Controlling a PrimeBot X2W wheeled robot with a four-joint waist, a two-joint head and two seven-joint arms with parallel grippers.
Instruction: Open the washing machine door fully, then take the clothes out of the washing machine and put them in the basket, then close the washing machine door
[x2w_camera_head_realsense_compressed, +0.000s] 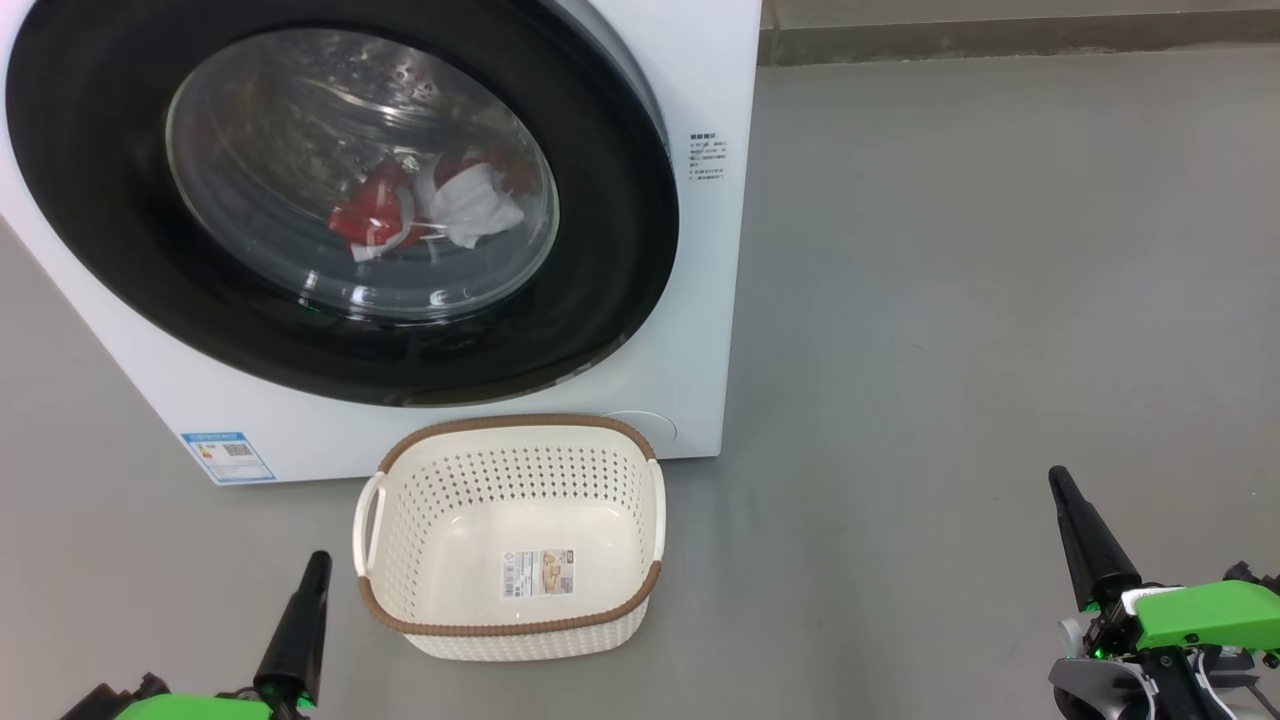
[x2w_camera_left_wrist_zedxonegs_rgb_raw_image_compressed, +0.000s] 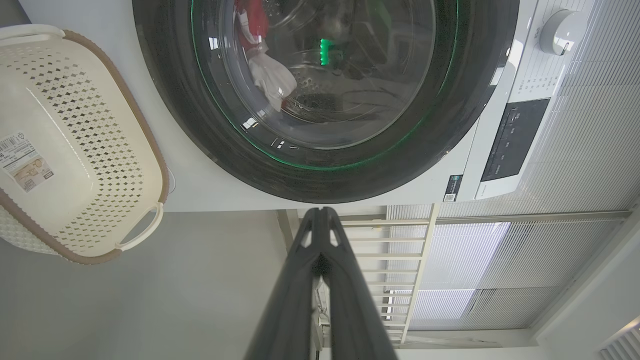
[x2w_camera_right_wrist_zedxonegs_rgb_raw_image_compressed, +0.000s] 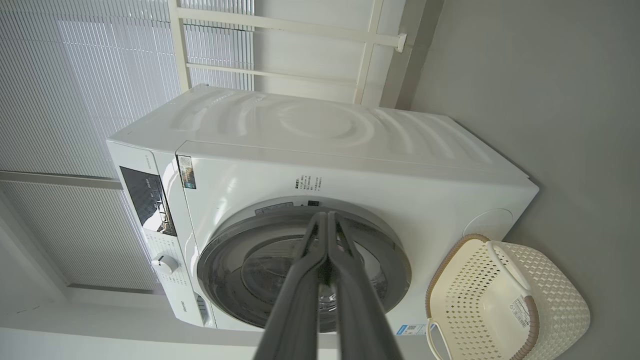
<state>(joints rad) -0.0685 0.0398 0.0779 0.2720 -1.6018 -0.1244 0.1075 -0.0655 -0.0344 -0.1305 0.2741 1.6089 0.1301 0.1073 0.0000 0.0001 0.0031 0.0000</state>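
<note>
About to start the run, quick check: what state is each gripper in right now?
Left gripper: closed, fingers pressed together, holding nothing.
Right gripper: closed, fingers pressed together, holding nothing.

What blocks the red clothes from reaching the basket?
The only slightly open round black-rimmed glass door of the white washing machine: the red-and-white clothes lie behind it. The cream perforated plastic basket stands empty in front.

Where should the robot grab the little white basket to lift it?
Probably the left white handle of the basket: its loop stands off the wall, leaving a gap for a finger. Come from above on the left, the side nearest the left end effector.
</note>
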